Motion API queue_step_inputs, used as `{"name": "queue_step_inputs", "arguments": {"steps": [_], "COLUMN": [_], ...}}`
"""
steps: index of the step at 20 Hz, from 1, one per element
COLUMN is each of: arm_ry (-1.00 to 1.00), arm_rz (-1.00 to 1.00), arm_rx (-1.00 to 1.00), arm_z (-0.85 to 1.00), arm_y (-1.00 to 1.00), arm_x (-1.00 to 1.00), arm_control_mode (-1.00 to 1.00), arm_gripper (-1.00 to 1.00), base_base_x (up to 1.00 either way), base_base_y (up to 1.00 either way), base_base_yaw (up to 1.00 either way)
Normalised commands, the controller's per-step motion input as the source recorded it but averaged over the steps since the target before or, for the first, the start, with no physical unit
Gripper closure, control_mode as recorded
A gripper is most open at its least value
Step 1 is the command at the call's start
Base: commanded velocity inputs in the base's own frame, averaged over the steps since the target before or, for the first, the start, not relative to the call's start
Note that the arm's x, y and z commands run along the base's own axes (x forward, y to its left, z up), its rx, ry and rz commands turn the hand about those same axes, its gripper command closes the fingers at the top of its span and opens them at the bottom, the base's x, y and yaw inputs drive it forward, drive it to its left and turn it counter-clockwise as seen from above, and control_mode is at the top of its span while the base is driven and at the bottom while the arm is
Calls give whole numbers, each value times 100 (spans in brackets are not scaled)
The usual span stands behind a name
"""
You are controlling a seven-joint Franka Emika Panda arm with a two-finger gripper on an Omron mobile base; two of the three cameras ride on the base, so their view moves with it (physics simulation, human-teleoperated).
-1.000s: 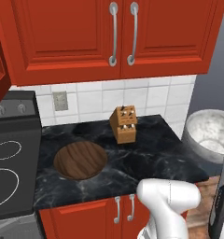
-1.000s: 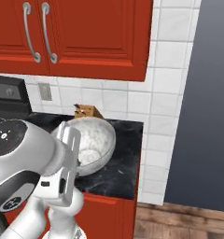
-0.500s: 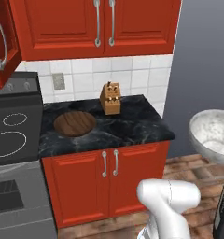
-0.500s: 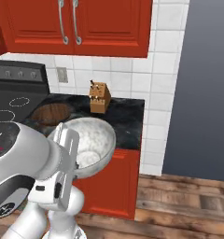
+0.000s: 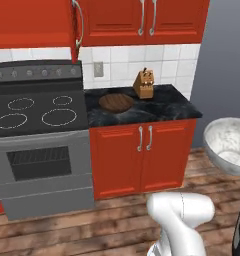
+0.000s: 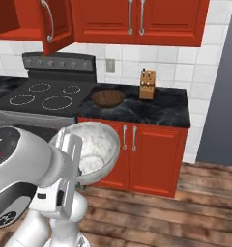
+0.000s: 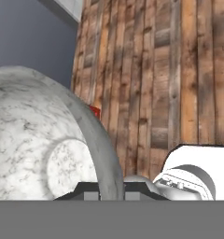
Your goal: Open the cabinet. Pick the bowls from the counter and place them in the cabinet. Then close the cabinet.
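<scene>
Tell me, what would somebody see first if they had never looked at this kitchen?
Probably the big grey-white marbled bowl, held up in the air in front of the red lower cabinets, with the robot's fingers clamped on its rim. After that, the dark wooden bowl lying on the black marble counter beside a little wooden knife block. Up on the left, a red cabinet door stands open above the stove.

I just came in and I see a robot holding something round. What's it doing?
The robot's hand is shut on the rim of the marbled grey-white bowl, carrying it in the air above the wooden floor, away from the black counter. The dark brown wooden bowl sits on that counter beside a knife block. Up above the stove, one red cabinet door hangs open, so the bowls can go in there.
</scene>
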Motion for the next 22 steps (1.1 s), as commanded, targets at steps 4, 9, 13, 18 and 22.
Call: {"name": "queue_step_inputs", "arguments": {"steps": [4,9,13,18,22], "arm_ry": [0,0,0,0,0], "arm_rz": [0,0,0,0,0], "arm_rx": [0,0,0,0,0], "arm_z": [0,0,0,0,0], "arm_y": [0,0,0,0,0], "arm_x": [0,0,0,0,0], "arm_control_mode": [100,100,100,100,100], "arm_gripper": [100,100,100,100,100], "base_base_x": [-89,-79,-5,70,100], "base_base_y": [100,100,100,100,100], "base_base_yaw": [6,7,9,18,9]}}
